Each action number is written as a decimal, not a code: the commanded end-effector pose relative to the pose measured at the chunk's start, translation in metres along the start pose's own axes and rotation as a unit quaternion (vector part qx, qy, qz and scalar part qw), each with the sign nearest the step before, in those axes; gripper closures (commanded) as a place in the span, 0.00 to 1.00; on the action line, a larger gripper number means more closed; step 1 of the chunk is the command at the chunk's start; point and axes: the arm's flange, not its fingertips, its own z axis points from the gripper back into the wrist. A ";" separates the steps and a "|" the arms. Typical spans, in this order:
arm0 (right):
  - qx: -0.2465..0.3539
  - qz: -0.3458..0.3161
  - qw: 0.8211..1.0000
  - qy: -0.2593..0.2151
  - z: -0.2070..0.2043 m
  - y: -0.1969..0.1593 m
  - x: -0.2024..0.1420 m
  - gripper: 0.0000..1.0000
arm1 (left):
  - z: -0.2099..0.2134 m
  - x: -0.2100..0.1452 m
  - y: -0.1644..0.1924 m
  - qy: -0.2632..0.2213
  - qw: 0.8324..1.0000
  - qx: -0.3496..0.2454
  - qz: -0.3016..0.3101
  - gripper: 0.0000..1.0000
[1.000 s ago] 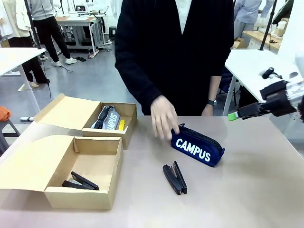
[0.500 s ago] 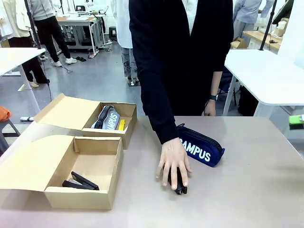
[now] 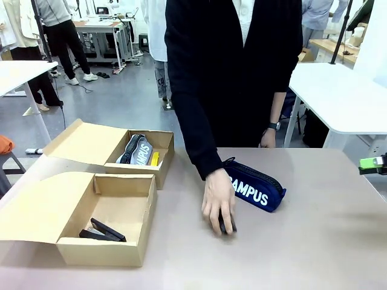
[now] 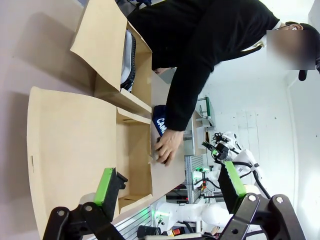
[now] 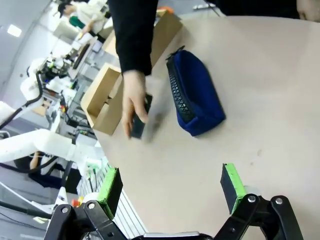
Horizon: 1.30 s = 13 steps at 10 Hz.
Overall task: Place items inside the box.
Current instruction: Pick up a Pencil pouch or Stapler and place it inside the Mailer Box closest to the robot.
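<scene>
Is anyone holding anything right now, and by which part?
The left gripper and right gripper are open, empty. The person's hand grips the stapler, lifting it off the table.

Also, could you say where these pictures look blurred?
Right wrist view: the person's hand and the black stapler under it are motion-smeared, the navy pencil case sharper. Front view: that hand is slightly soft. Left wrist view: sharp, rolled sideways.

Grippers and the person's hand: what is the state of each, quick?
Left gripper: open, empty.
Right gripper: open, empty.
Person's hand: gripping the black stapler.
</scene>
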 end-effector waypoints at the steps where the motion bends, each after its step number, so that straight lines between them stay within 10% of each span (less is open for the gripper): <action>1: -0.008 0.032 0.999 0.021 -0.031 0.022 -0.011 0.00 | -0.001 -0.002 -0.001 -0.004 1.000 -0.011 -0.007 0.00; 6: -0.066 0.172 0.964 0.191 -0.164 0.076 0.082 0.00 | -0.001 -0.002 -0.001 -0.004 1.000 -0.011 -0.007 0.00; 13: -0.242 0.219 0.899 0.293 -0.309 0.065 0.130 0.00 | -0.001 -0.002 -0.001 -0.004 1.000 -0.011 -0.007 0.00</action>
